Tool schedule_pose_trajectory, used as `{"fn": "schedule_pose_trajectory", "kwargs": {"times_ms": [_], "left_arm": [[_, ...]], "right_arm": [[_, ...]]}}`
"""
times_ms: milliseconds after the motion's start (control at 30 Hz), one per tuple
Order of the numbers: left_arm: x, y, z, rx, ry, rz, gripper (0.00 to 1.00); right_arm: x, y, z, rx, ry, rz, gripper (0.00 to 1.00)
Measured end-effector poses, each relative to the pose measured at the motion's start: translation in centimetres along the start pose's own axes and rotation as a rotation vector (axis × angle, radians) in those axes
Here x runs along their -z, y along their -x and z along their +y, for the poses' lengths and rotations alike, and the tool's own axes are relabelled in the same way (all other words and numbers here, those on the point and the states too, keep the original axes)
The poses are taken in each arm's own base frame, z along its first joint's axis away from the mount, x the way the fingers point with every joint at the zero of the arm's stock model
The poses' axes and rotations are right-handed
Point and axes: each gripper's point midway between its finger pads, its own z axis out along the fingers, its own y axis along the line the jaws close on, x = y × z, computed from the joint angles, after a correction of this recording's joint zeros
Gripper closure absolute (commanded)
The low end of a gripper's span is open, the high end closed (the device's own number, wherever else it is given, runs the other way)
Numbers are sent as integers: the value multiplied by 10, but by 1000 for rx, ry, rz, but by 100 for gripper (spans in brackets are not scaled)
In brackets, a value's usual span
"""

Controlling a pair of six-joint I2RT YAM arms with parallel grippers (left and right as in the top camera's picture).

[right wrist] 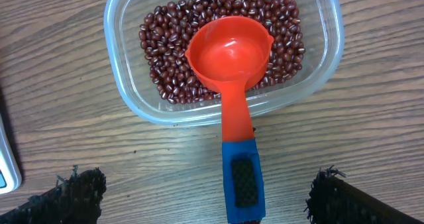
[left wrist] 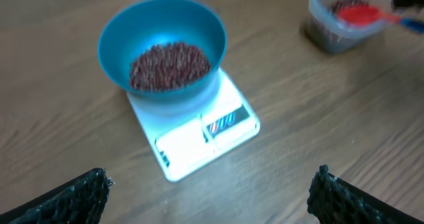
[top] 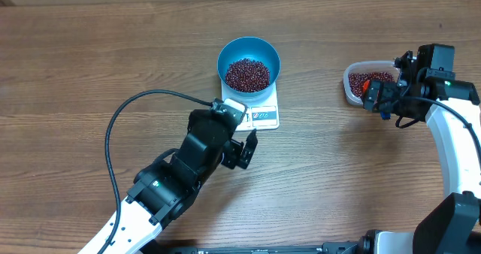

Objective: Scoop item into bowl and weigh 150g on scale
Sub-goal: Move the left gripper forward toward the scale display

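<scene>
- Bowl [top: 225,52]: upper centre of the overhead frame, sitting on the scale [top: 264,115]. A mound of beans [top: 248,74] is already in it.
- Scale display faces the lower edge of the frame. It is blurred in the left wrist view, so the reading is illegible and I cannot tell how close the load is to target.
- Left gripper [top: 244,149]: jaws wide, holding nothing. It sits just below and left of the scale's display edge.
- Right gripper [right wrist: 207,187]: jaws wide, empty, at the right of the overhead frame over the tub [right wrist: 119,85].
- Red scoop [right wrist: 228,55]: cup is empty and rests on the tub's beans [right wrist: 165,45]. Its blue handle runs down over the tub's near rim, between the fingers but touching neither.

Risks from here:
- Handle lies right of the midline between the fingers. Closing as they stand could shove it sideways, twisting the scoop or dragging the light tub.
- Tub and bowl are well apart. A heaped scoop carried across could shed beans onto the table.
- Overshoot. One full scoop may pass the target, and beans are awkward to take back out.
- A scoop striking the bowl's rim could slide the bowl off centre on the scale.
- The left arm is close enough that a nudge on the scale would falsify the reading.
</scene>
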Motion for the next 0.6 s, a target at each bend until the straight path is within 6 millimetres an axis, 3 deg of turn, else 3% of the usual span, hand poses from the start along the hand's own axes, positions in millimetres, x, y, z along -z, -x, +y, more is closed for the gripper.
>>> {"fn": "schedule_pose_trajectory", "kwargs": {"times_ms": [133,300,600], "left_arm": [[1,-18,3,-12,11,71,1],[-3,-26,3,-18,16,107,0],[-39,-49,1,-10,35,214,0]], "right_arm": [[0,0,0,0,0,-1,0],[0,0,0,0,0,-1,0],[0,0,0,0,0,0,0]]}}
